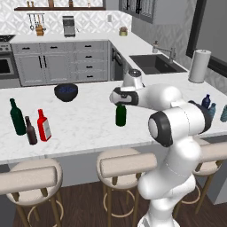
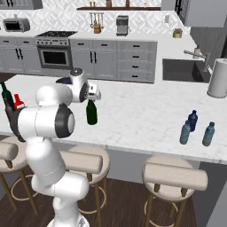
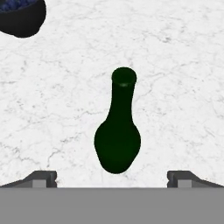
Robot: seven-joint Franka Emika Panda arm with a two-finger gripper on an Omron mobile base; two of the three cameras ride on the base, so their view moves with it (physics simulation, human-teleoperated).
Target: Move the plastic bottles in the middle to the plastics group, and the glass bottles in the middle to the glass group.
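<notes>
Grey cabinets [image 1: 57,62] line the patterned-tile back wall [image 1: 62,22], with an oven [image 2: 54,56] and a dark sink [image 1: 153,63]. Three cushioned stools [image 1: 126,166] stand at the white marble counter [image 1: 84,115] on a dark wood floor [image 2: 128,199].

On my desk [image 1: 88,128] I count seven bottles: a green wine bottle [image 1: 120,114], a teal-green wine bottle [image 1: 17,117], a brown bottle [image 1: 30,131], a red bottle [image 1: 43,126], a navy bottle [image 2: 192,120] and two pale blue bottles [image 2: 185,132]. One dark bowl [image 1: 66,91], three stools [image 1: 126,162], one paper towel roll [image 1: 199,66].
</notes>
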